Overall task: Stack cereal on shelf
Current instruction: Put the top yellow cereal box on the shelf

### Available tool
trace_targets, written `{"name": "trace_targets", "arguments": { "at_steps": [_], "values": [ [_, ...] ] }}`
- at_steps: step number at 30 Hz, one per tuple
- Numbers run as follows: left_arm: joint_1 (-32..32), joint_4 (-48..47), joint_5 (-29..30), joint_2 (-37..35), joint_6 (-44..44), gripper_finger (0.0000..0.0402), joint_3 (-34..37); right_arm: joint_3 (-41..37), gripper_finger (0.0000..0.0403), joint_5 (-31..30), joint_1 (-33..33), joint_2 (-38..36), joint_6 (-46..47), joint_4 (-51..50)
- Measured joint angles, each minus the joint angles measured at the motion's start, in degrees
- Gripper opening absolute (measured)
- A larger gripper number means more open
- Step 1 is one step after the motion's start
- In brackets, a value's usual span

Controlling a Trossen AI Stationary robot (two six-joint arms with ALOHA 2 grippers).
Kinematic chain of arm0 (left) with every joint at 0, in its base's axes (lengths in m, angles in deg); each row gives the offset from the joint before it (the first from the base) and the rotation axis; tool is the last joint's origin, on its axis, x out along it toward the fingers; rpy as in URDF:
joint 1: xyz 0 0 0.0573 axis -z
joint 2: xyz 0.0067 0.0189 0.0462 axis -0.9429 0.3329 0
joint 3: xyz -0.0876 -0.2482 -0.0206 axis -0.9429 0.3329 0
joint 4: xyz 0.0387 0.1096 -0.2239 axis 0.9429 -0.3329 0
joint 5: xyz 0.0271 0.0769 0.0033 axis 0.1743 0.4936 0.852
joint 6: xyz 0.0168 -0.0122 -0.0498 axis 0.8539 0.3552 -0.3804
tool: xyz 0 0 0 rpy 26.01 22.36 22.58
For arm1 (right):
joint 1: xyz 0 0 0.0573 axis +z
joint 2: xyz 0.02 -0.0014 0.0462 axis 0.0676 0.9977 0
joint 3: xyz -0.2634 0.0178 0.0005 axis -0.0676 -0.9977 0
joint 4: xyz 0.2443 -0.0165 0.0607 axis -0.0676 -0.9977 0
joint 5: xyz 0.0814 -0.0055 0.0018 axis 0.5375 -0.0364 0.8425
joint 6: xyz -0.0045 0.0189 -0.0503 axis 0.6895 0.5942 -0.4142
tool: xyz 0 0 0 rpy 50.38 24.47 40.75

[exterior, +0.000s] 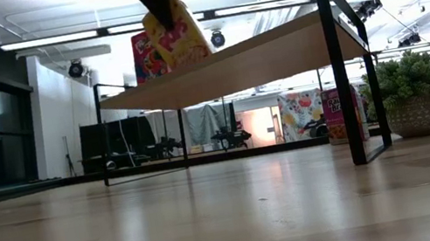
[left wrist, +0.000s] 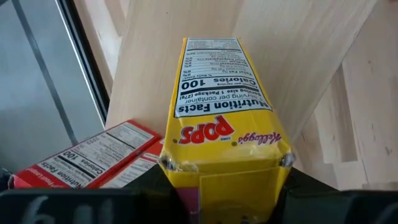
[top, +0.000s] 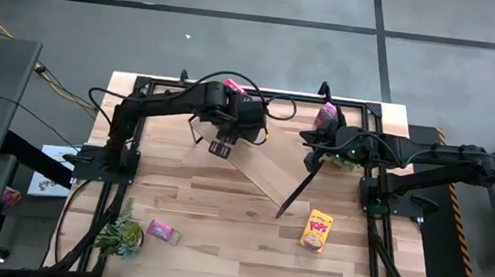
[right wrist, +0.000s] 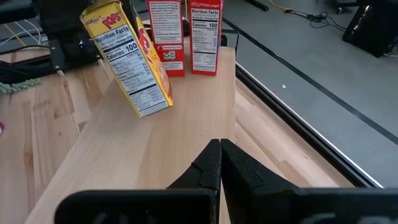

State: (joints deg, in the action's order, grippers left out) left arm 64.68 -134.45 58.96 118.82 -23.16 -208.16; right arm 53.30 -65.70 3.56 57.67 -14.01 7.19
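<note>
The shelf (top: 263, 163) stands slantwise on the table on its black end frames (exterior: 340, 72). Two red cereal boxes (right wrist: 165, 37) (right wrist: 205, 34) stand upright on the board's far end. My left gripper (top: 221, 148) is shut on a yellow Pops cereal box (right wrist: 127, 56) and holds it tilted just over the board beside them. My right gripper (right wrist: 221, 144) is shut and hovers low over the shelf's other end (right wrist: 161, 155). My left gripper pinches the yellow box's upper end (left wrist: 224, 168) between its two fingers, one on each wide face. The fingers come from above, pointing steeply down. The box hangs below them, tilted, its lower end (right wrist: 152, 112) at the board; whether it touches, I cannot tell. My right gripper's shut fingertips (right wrist: 211, 155) are close over the shelf's board, and I cannot tell whether they touch it.
Another yellow Pops box (top: 316, 231) lies on the table near the front right, and a pink box (top: 162, 231) near the front left beside a potted plant (top: 122, 234). A second plant (exterior: 413, 94) and a pink box (top: 326, 115) sit by the right arm.
</note>
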Motion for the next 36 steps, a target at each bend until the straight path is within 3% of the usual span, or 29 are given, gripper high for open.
{"name": "trace_targets", "arguments": {
  "at_steps": [17, 25, 36],
  "values": [
    [0.0, 5.6, 0.5, 0.4, 3.9, 0.0192, 0.2, 0.0, 0.0, 0.0, 0.0, 0.0, 0.9, 0.0],
    [-0.3, 5.7, 6.9, 0.3, 5.4, 0.0197, 0.2, 0.0, 0.0, 0.0, 0.0, 0.0, 0.9, 0.0],
    [-0.2, 5.0, 2.4, -0.3, 5.0, 0.0197, 0.2, -0.1, 0.0, 0.0, 0.0, 0.0, 0.9, 0.0]
  ]
}}
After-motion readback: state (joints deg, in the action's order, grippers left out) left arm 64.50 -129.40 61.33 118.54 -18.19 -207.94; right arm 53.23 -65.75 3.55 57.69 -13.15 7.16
